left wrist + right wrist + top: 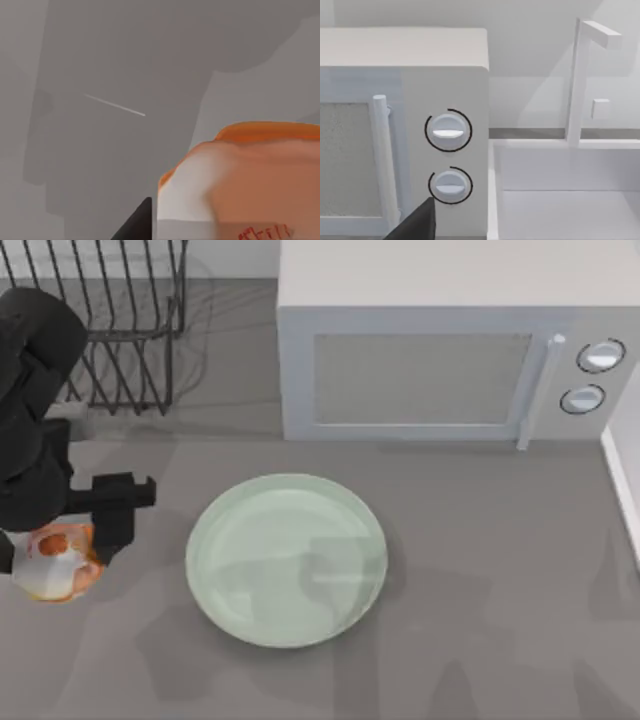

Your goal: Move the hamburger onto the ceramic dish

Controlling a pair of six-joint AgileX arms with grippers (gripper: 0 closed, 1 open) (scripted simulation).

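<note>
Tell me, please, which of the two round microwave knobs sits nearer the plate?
The lower round grey knob; the upper knob sits farther from the pale mint-green plate.

The hamburger (pixel 58 565), a small blocky orange-and-white lump with a red-orange patch, is sitting close to the tabletop's left edge. The ceramic dish (pixel 286 560), a large round pale mint-green glossy plate with a shallow raised rim, is lying flat mid-table, apart from it.

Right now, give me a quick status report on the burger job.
Left pincer at the table's left, over the hamburger. Ceramic dish bare, mid-table. Nothing on the table between them.
</note>
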